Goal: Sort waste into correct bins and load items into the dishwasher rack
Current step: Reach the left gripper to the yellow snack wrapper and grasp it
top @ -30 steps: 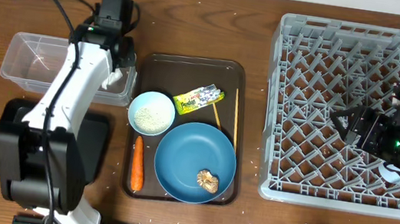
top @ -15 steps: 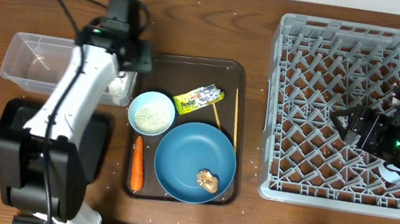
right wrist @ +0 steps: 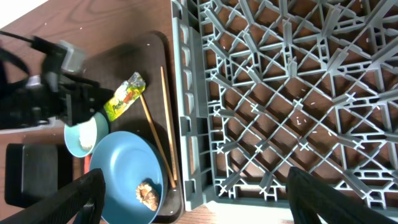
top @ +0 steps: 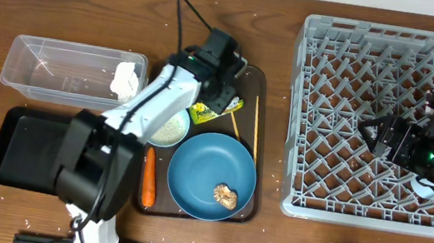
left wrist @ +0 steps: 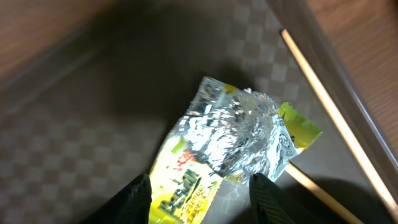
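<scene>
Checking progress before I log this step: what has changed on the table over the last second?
The left gripper swung right, from the clear tub to above the snack wrapper on the brown tray, open, holding nothing. The tissue lies in the tub. The right gripper over the rack, plate, bowl and carrot stayed put.
</scene>
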